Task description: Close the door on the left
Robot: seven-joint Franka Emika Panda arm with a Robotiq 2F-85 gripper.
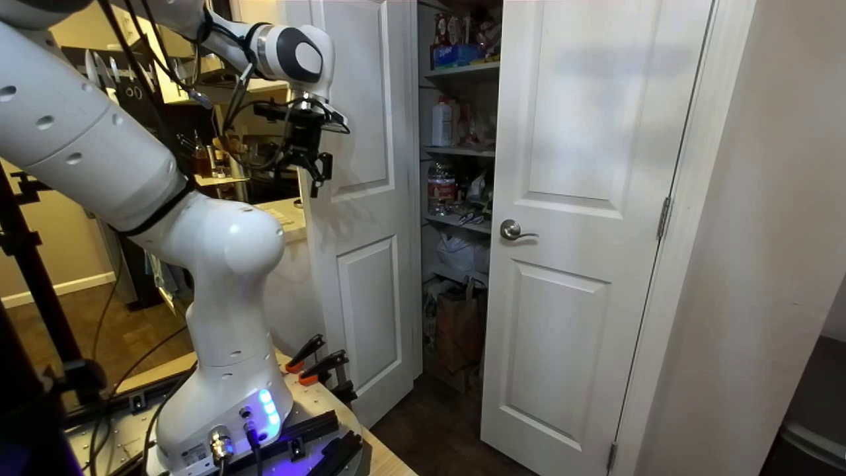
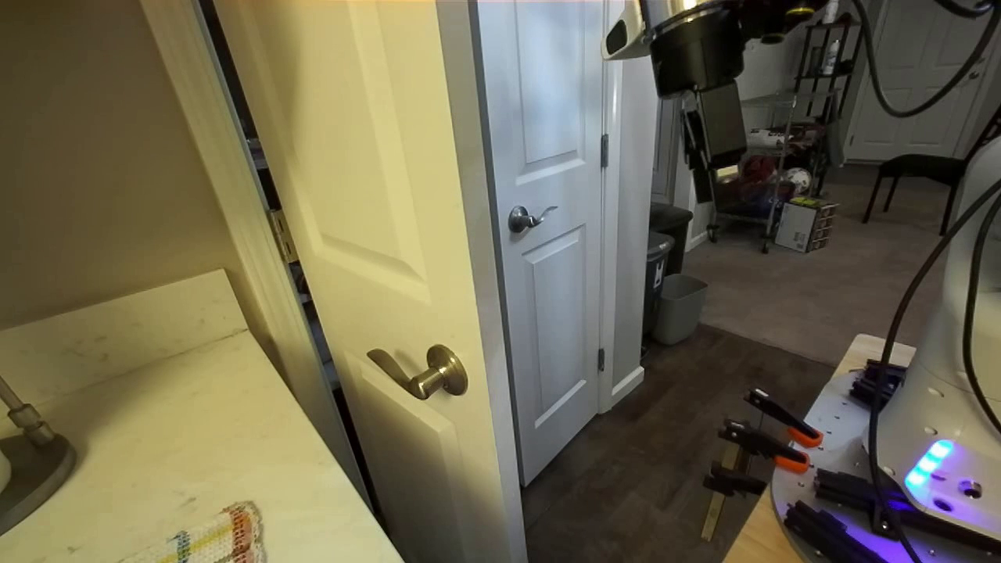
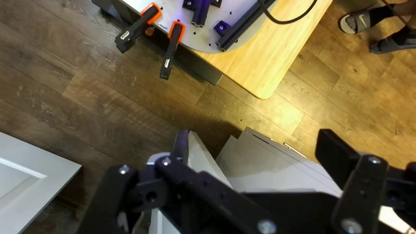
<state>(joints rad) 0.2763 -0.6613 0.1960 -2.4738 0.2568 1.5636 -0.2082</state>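
The door [image 1: 360, 284] is a tall white panelled leaf. It stands swung open beside the closet opening, and its inner face shows in an exterior view. Its outer face [image 2: 375, 195] shows in an exterior view, with hinges at the left and a silver lever handle [image 2: 442, 371] on a round base near its right edge. My gripper [image 1: 321, 178] is open and empty. It hangs in the air above handle height, in front of the door's free edge. In an exterior view the gripper [image 2: 710, 168] appears apart from the door. In the wrist view the door's edge [image 3: 201, 160] shows past the spread fingers [image 3: 255, 143].
The matching right leaf [image 1: 568, 231] stands partly open, handle at its left edge. Pantry shelves [image 1: 459, 152] show between the leaves. A white counter [image 2: 156, 422] lies beside the door's outer face. Clamps [image 1: 324, 363] stick out from the robot's table. A bin [image 2: 679, 309] stands farther off.
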